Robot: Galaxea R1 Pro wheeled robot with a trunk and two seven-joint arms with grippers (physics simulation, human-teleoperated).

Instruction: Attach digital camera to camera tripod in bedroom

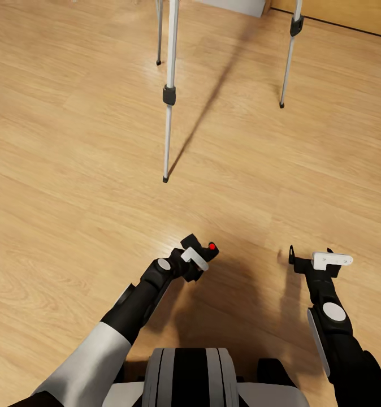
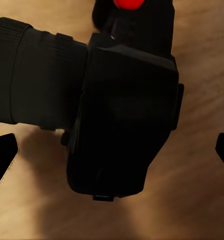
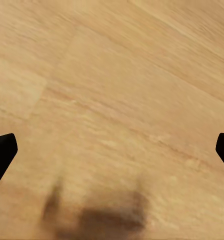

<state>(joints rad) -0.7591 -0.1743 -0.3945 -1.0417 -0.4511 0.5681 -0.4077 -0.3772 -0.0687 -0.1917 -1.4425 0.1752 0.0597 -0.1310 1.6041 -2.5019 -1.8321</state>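
Observation:
The digital camera [image 1: 209, 252], black with a round red button on top, sits in my left gripper [image 1: 199, 254] low in the head view, held above the wood floor. In the left wrist view the camera [image 2: 121, 110] is very close, lens to one side and red button at the frame edge, with my left gripper [image 2: 112, 155] holding it and its dark fingertips [image 2: 3, 152] wide on either side. The camera tripod [image 1: 169, 96] stands ahead: three silver legs with black joints and feet, its head out of view. My right gripper [image 1: 312, 259] [image 3: 112, 150] is open and empty.
Light wood floor [image 1: 72, 169] stretches all round. The tripod's nearest foot [image 1: 165, 180] is ahead of my left gripper, and the other legs [image 1: 290, 56] [image 1: 159, 34] stand further back. A wooden panel with a dark baseboard [image 1: 337, 14] runs along the far right.

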